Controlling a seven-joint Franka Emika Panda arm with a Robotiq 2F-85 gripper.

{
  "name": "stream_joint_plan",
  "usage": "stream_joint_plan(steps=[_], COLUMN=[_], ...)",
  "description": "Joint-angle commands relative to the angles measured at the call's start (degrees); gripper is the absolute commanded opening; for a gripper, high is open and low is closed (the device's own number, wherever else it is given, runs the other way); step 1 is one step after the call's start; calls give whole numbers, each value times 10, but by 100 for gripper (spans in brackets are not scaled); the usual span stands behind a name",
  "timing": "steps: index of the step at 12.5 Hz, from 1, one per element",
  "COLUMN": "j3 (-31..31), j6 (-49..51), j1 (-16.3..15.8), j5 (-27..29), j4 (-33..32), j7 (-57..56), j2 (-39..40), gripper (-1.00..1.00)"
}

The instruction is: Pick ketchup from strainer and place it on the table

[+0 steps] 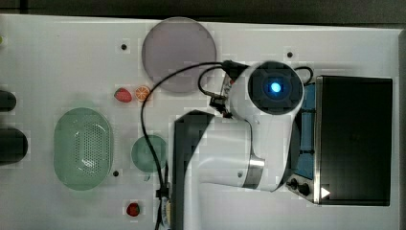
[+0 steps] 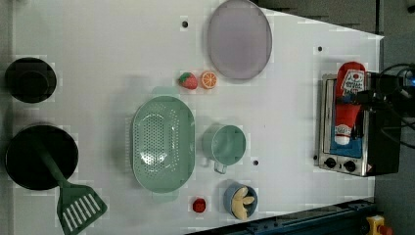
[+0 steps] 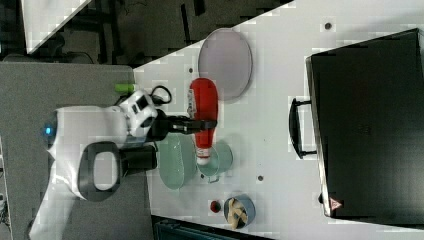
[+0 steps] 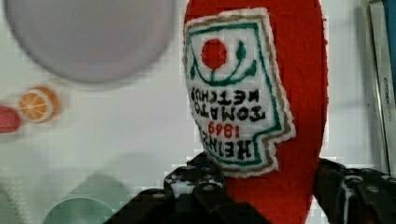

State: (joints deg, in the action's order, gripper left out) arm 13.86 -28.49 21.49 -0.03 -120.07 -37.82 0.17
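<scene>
I have the pincer (image 4: 261,186) clamped on the ketchup (image 4: 289,93) — in the wrist view its two dark fingers (image 4: 196,191) press the red body from either side, just under the stitched white label, spread only as far as the bottle is thick. In the right view the pincer (image 3: 202,123) grips the ketchup (image 3: 203,102) about midway along its length, and the bottle hangs in the air with its white cap pointing toward the cup (image 3: 220,160).

Taking the strainer (image 2: 163,143) as my landmark: in the left view it lies on the desk (image 2: 98,49), and I can see its perforated floor bare. The ketchup (image 2: 348,98) is well apart from it, toward the left view's right, seen in front of the small oven (image 2: 342,164) at the desk's edge. The teal cup (image 2: 224,144) stands just beside the strainer on that same side. A strawberry (image 2: 188,80) and an orange slice (image 2: 209,79) lie near the strainer's far rim, toward the grey-lilac plate (image 2: 240,39). Another small red fruit (image 2: 198,205) sits near the strainer's opposite end, with a blue bowl (image 2: 241,200) next to it.

In the top view the arm's white body (image 1: 258,120) covers the bottle from me; the strainer (image 1: 83,148) lies toward the top view's left of the arm, with the cup (image 1: 149,153) between them.
</scene>
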Motion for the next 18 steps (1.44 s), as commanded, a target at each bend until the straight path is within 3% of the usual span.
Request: stream_joint_plan(steps=[1,7,11,15,18], j3=[6,6,10,10,7], j6=[-44,-151,-205,-158,-54], j1=[-22,-22,-24,-23,-23], j5=[7,7,7,8,8], j4=[-63,-116,-114,-89,-37], j7=[-34,-34,-34,22,145], j2=[1,91,135,72,6], gripper=[13,19,99,100,100])
